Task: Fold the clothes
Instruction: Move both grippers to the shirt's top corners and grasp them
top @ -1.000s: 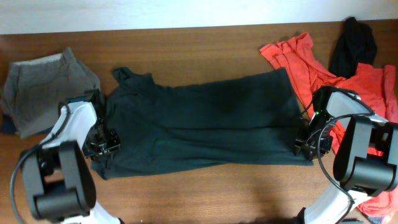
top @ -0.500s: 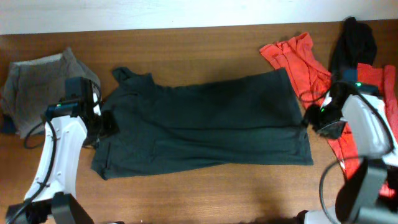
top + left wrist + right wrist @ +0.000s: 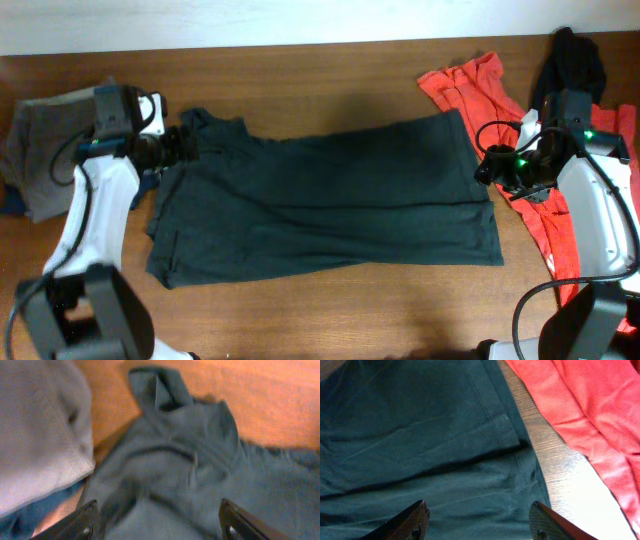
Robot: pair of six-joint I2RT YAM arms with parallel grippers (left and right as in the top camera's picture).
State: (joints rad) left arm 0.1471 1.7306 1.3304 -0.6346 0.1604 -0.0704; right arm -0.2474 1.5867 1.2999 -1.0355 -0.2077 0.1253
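A black T-shirt (image 3: 320, 200) lies folded lengthwise across the middle of the table, collar end to the left. My left gripper (image 3: 185, 145) hovers open over that collar end; in the left wrist view its fingertips (image 3: 87, 517) stand wide over the dark cloth (image 3: 200, 470), holding nothing. At the shirt's right edge my right gripper (image 3: 487, 168) is open as well, and its fingertips (image 3: 415, 517) hover well above the shirt near the hem (image 3: 420, 435) without gripping. A coral-red T-shirt (image 3: 475, 85) lies crumpled at the back right, under the right arm. A small black piece (image 3: 575, 65) sits behind it.
A grey garment (image 3: 45, 140) lies bunched at the left edge, partly under the left arm, with a bit of blue cloth (image 3: 8, 200) beneath it. The red cloth (image 3: 580, 405) lies close to the black shirt's right hem. Bare wood (image 3: 330, 310) runs along the front.
Both grippers have opened and let go of the black shirt's front corners. The left one moved back to the collar end, the right one back along the right edge. The shirt stays flat.
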